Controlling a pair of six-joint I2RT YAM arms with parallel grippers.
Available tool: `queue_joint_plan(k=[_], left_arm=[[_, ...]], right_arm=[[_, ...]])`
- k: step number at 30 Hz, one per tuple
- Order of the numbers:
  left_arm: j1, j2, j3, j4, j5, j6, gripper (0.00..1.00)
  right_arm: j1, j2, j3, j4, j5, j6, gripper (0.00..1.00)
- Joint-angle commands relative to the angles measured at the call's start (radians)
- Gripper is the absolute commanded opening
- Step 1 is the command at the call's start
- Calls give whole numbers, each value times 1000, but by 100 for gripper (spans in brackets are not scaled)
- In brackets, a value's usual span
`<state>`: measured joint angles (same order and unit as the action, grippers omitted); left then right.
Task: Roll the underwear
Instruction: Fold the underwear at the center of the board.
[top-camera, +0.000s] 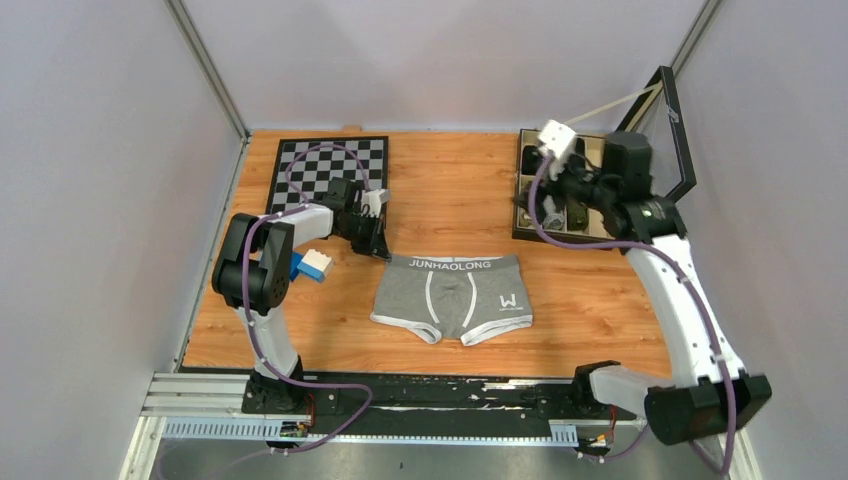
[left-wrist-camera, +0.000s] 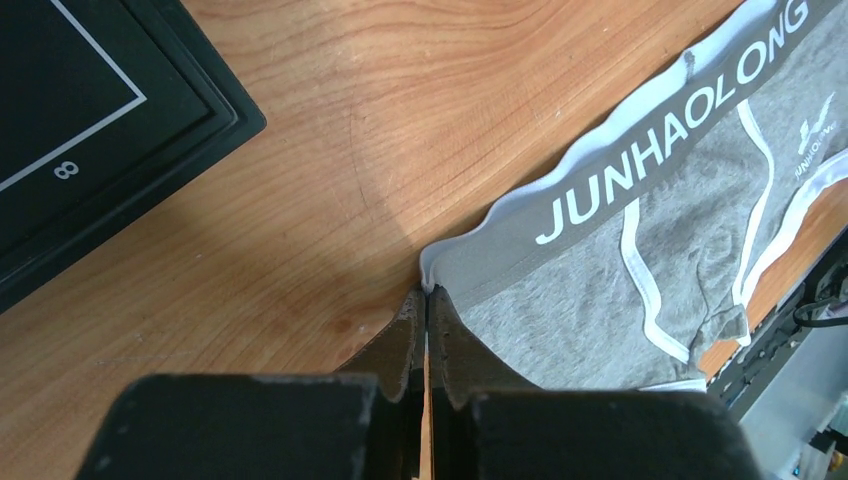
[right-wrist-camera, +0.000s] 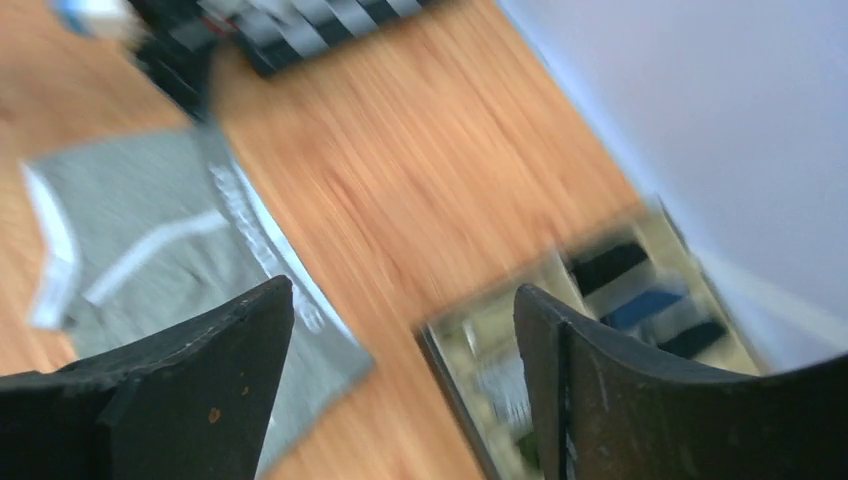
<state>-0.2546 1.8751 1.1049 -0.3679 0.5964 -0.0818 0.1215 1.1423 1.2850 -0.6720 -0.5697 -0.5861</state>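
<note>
The grey underwear (top-camera: 452, 298) with white trim and a "JUNHAOLONG" waistband lies flat at the middle of the wooden table. My left gripper (top-camera: 378, 246) is down at its back left corner. In the left wrist view the fingertips (left-wrist-camera: 427, 295) are pressed together on the white corner of the waistband (left-wrist-camera: 640, 165), and a white sliver shows between them. My right gripper (top-camera: 553, 200) hovers high over the box at the back right. In the blurred right wrist view the right gripper (right-wrist-camera: 402, 290) stands wide open and empty, with the underwear (right-wrist-camera: 150, 250) far below on the left.
A black chessboard (top-camera: 328, 170) lies at the back left, its edge (left-wrist-camera: 100, 130) close to my left gripper. An open black box (top-camera: 530, 232) of small items stands at the back right with its lid (top-camera: 672, 130) raised. A blue and white block (top-camera: 312, 264) sits beside the left arm.
</note>
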Motion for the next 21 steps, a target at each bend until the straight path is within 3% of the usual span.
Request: queue_joint_plan(k=[1,4,6,8,15,21], left_arm=[[17,-41,-38,91,16,7,0],[18,-22,-31,125,25,-13,0],[21,-3,-14,119,35,-14,0],[23,10,-2,121,47,-16,0],[25,-6,-13,119,90,7,0],[25,-9,-44,149,97,-1,0]], right_arm=[[280,171,87,118,-144,-24,75],[523,313,132,-1,-8,-189,54],[631,416,165,-65,42,-209,39],[707,504,172,-96,29,-195,32],[879,639,83,148,45,-124,24],[966,756,126,181,115,-94,22]])
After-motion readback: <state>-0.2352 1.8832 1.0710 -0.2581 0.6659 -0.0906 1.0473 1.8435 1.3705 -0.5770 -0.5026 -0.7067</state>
